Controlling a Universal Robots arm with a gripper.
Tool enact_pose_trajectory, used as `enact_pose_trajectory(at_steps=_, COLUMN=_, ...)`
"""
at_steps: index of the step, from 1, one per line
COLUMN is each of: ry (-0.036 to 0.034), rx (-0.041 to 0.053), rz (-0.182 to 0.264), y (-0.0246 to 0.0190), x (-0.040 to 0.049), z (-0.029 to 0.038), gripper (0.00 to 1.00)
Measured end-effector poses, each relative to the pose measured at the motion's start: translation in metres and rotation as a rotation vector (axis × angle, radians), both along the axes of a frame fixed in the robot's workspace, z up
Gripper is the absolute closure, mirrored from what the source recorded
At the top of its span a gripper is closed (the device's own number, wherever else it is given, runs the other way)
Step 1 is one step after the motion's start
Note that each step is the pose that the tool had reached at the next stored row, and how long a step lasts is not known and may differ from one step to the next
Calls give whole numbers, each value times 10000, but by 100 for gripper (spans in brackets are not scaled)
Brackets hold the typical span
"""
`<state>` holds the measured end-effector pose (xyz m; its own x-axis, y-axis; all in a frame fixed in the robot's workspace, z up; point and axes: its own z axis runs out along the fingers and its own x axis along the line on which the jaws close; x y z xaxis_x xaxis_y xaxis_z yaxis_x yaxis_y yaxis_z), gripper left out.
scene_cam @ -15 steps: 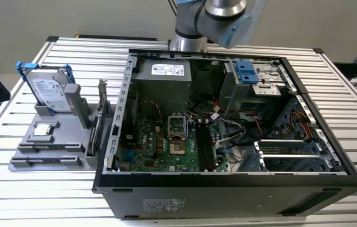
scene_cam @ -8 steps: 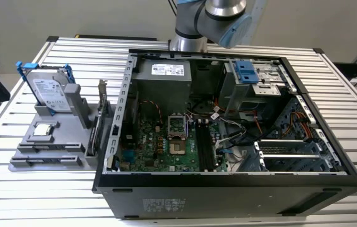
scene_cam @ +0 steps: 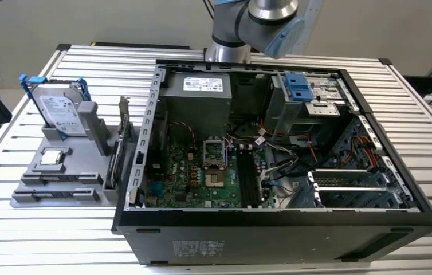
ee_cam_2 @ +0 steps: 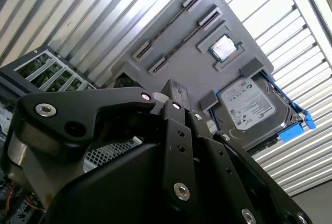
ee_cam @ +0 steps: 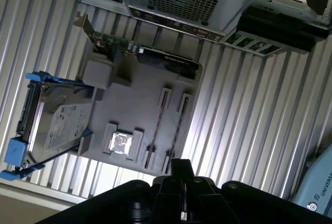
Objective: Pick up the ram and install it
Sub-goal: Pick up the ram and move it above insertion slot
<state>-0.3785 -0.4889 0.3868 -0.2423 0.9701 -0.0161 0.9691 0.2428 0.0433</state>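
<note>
Over slatted table (ee_cam: 233, 105) — gripper (ee_cam: 181, 172), facing grey tray (ee_cam: 137, 97)

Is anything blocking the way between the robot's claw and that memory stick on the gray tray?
Nothing visible does. In the first wrist view the gripper hangs above the gray holder, with only open air between it and the ram, which sits edge-up there. The hard drive and card stand off to the side.
</note>
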Motion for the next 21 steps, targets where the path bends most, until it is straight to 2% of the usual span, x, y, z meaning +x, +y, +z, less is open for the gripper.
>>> enact_pose_trajectory(at_steps=7, ry=36, rx=0, rz=-622, y=0, x=-9, z=-1, gripper=100)
enact_pose_trajectory(at_steps=15, ry=187, rx=-3, rz=-1290, y=0, x=-18, z=-4, gripper=100)
enact_pose_trajectory(at_steps=21, ry=270, rx=-8, rz=-1768, y=0, x=-27, z=-3, gripper=100)
